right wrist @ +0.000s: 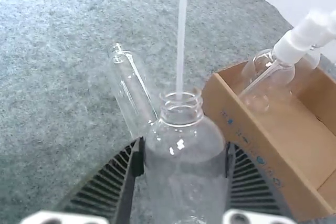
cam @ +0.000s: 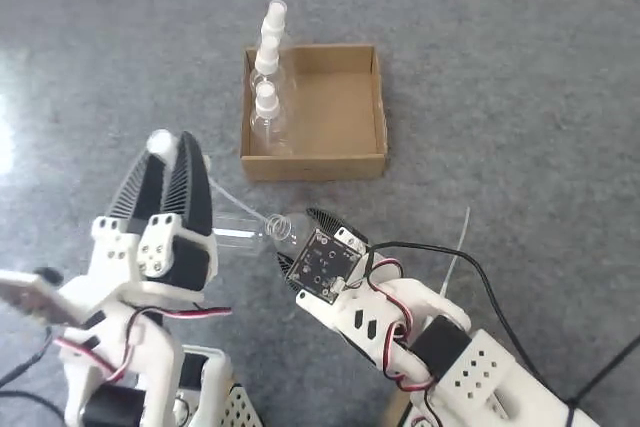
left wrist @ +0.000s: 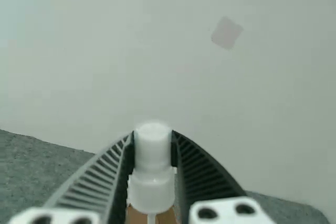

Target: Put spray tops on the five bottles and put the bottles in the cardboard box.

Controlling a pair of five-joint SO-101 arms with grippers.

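My left gripper [cam: 172,152] is shut on a white spray top [cam: 160,142], seen close up between its fingers as the spray top [left wrist: 152,166]. The top's thin dip tube [right wrist: 181,35] slants down into the open neck of a clear bottle [right wrist: 184,145]. My right gripper [right wrist: 184,156] is shut on this bottle and holds it above the carpet in front of the cardboard box [cam: 340,162]. In the high view the right gripper [cam: 300,242] sits at the bottle's body. A second open bottle [right wrist: 131,93] lies on the carpet beside it.
Three bottles with spray tops [cam: 268,97] stand along the left side of the box; the rest of its floor is bare. A loose thin tube [cam: 458,242] lies on the grey carpet to the right of the right arm.
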